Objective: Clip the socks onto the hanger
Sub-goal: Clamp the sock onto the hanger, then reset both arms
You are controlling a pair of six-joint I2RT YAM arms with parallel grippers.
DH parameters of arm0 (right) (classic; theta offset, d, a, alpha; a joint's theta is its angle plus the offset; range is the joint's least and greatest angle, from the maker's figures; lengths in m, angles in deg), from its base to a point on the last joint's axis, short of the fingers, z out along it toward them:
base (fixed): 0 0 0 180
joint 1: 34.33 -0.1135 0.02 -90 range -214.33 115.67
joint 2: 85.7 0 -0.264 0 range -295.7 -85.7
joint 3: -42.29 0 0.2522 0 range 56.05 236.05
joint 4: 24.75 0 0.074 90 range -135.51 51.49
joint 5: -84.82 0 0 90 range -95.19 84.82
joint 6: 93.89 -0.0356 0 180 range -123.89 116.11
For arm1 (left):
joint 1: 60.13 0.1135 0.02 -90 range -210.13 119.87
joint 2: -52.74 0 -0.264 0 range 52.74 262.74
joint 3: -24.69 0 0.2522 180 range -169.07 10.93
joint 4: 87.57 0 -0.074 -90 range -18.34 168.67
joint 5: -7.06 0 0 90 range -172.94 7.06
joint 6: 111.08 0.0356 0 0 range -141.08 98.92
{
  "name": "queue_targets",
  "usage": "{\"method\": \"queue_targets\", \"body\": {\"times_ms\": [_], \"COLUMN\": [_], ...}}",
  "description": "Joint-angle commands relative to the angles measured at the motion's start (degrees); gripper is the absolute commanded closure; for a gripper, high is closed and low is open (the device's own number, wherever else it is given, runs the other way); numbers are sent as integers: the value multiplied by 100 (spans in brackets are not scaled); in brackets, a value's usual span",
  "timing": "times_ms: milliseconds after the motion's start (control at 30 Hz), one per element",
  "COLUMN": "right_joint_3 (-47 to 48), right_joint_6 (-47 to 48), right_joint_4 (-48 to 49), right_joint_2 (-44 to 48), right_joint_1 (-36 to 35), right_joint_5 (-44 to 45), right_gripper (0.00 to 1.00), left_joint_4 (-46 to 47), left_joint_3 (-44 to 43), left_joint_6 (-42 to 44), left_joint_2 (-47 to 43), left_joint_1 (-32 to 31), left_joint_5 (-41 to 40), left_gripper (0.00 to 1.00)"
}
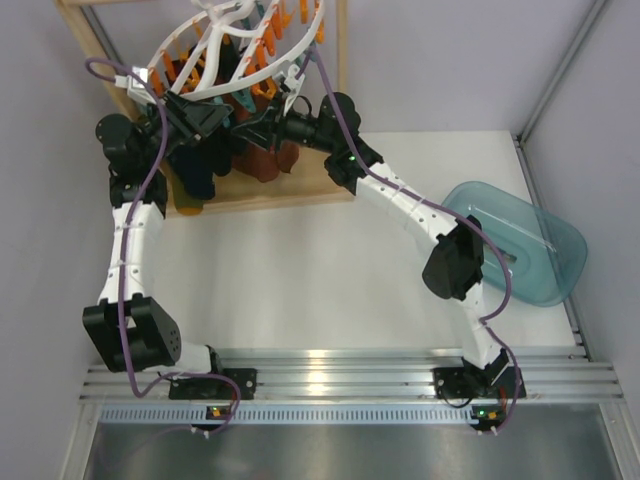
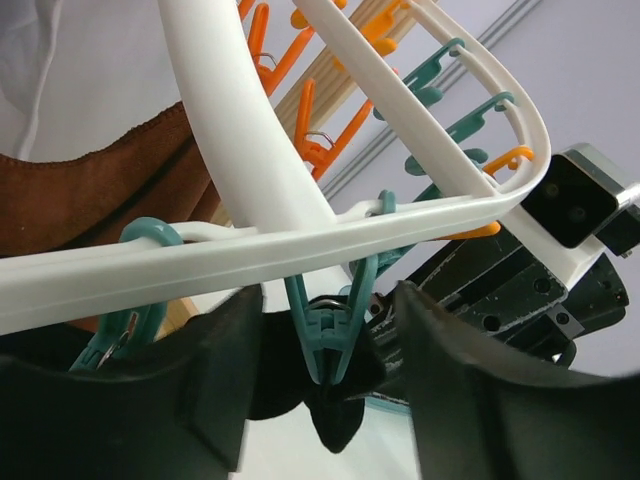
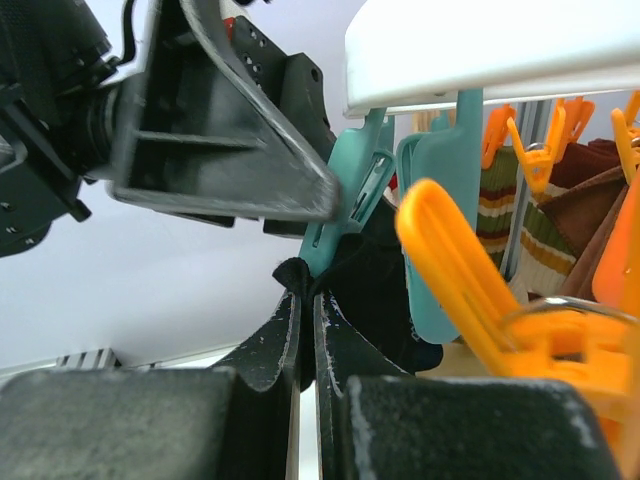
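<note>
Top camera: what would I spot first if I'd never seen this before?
Probably the round white hanger at the back left, bristling with orange and teal clips, with both black arms reaching up under it. Up close, the right arm's jaws pinch a black sock beside a teal clip, while the left arm's jaws stand open around a teal clip. A see-through blue tub sits at the table's right edge.

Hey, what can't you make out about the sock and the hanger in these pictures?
Left wrist view: the left gripper hides part of the sock.
Right wrist view: the near orange clip is blurred; whether the teal one bites the sock is unclear.
Top view: the top edge cuts off the hanger; the arms cover the sock.
</note>
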Motion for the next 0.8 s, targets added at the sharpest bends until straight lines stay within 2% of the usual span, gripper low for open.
{"method": "queue_targets", "body": {"times_ms": [0, 200, 233, 367, 400, 433, 533, 600, 667, 767], "right_joint_3": [280, -9, -80, -729, -870, -1020, -1775, -2311, -2889, -3645], "right_joint_6": [105, 175, 202, 272, 298, 351, 412, 527, 685, 834], "right_joint_4": [273, 203, 185, 27, -35, -140, -149, -246, -412, -824], "right_joint_2": [203, 378, 422, 904, 1011, 1133, 1705, 2196, 2731, 3469], "right_joint_1": [-55, -38, -29, 68, 94, 155, 313, 384, 551, 893], "right_joint_5": [20, 81, 99, 99, 125, 204, 213, 249, 284, 319], "right_gripper": [100, 100, 90, 51, 43, 26, 4, 0, 0, 0], "left_joint_4": [-57, -617, -768, -1453, -1742, -1814, -2674, -3052, -3895, -5554], "left_joint_3": [-349, -454, -472, -525, -516, -516, -516, -516, -568, -770], "left_joint_6": [197, 416, 469, 697, 794, 864, 1224, 1644, 2093, 3636], "left_joint_2": [-357, -595, -621, -796, -832, -858, -972, -1043, -1105, -1122], "left_joint_1": [109, 312, 338, 662, 733, 786, 1058, 1252, 1392, 1524], "left_joint_5": [42, 33, 68, 419, 516, 587, 842, 1008, 1079, 896], "left_gripper": [35, 21, 15, 2, 2, 2, 2, 2, 2, 2]}}
